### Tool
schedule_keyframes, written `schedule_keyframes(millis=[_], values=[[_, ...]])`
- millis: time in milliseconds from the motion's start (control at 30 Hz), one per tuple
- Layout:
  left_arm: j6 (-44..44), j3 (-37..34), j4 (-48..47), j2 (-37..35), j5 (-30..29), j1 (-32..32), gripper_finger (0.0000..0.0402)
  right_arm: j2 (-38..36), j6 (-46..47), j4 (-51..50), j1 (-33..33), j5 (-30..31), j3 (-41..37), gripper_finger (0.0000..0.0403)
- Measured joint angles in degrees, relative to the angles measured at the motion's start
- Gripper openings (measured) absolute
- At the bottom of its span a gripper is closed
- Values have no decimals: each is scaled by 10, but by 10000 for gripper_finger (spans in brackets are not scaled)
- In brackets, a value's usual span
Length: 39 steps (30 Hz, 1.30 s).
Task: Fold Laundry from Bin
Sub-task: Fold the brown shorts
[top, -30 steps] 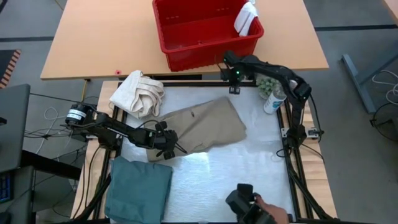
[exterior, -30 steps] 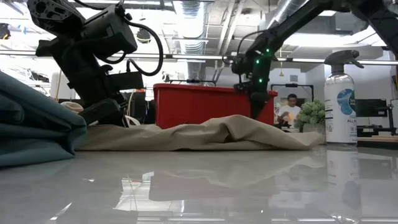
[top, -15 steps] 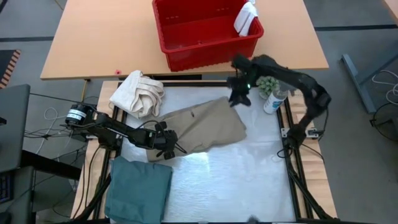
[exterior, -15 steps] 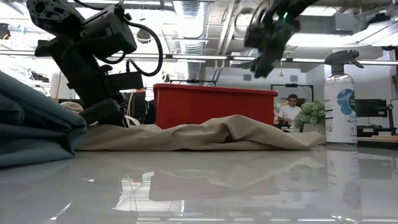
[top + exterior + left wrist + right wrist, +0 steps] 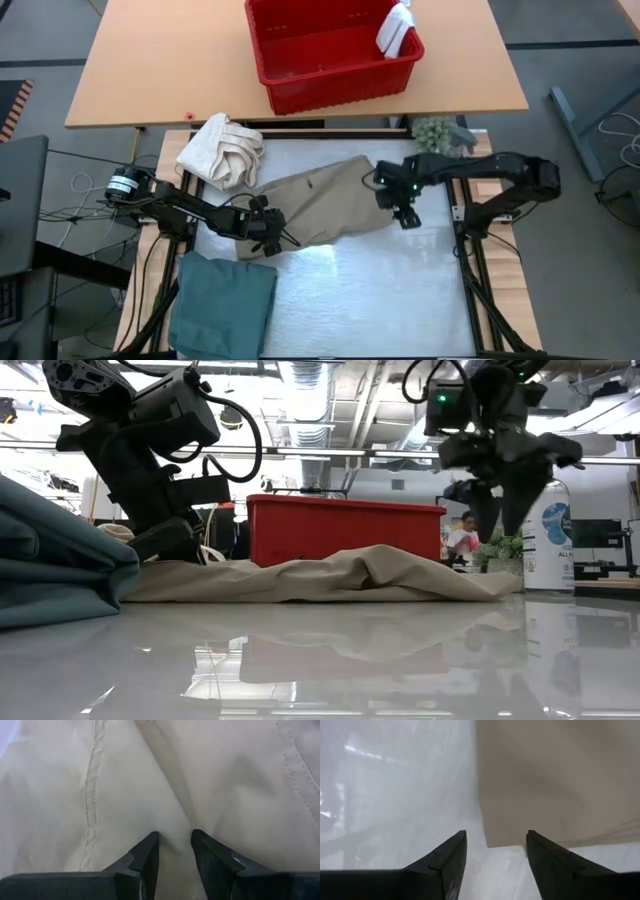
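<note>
The tan khaki trousers (image 5: 330,205) lie partly folded on the white work surface (image 5: 390,290), between the 2 arms, with creases and a raised ridge visible in the low view. The left gripper (image 5: 174,851) is pressed down on the trousers' near-left edge, its fingers narrowly parted with a pinch of cloth between them, so it appears to be gripping the fabric. The right gripper (image 5: 495,851) hangs above the trousers' right-hand corner with its fingers spread and nothing between them; the corner sits just ahead of the fingertips. A teal-green garment (image 5: 222,305) rests folded at the near-left corner of the work surface, which suggests 1 item is complete. A white textured towel (image 5: 222,150) sits bunched at the far-left corner and looks unfolded. The bin (image 5: 330,50) stands on the wooden table (image 5: 150,70) beyond, with a small white cloth (image 5: 397,30) draped over its right rim. Judged from this layout, the task is less than half done: the trousers need further folds, and the towel and small cloth remain.
</note>
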Motion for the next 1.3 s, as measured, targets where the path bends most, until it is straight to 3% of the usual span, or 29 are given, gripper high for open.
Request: schedule_keyframes(millis=[267, 400, 767, 900, 1100, 1300], values=[[28, 0, 2, 0, 0, 0, 116, 33, 37, 86, 90, 84, -51, 252], [28, 0, 3, 0, 0, 0, 116, 60, 54, 134, 117, 173, -63, 253], [35, 0, 3, 0, 0, 0, 116, 130, 78, 132, 123, 190, -61, 237], [35, 0, 5, 0, 0, 0, 116, 142, 95, 117, 131, 234, -60, 191], [35, -1, 14, 1, 2, 1, 116, 117, 92, 40, 128, 290, -40, 25], [43, -1, 15, 1, 1, 1, 116, 65, 86, -10, 96, 313, 8, 24]])
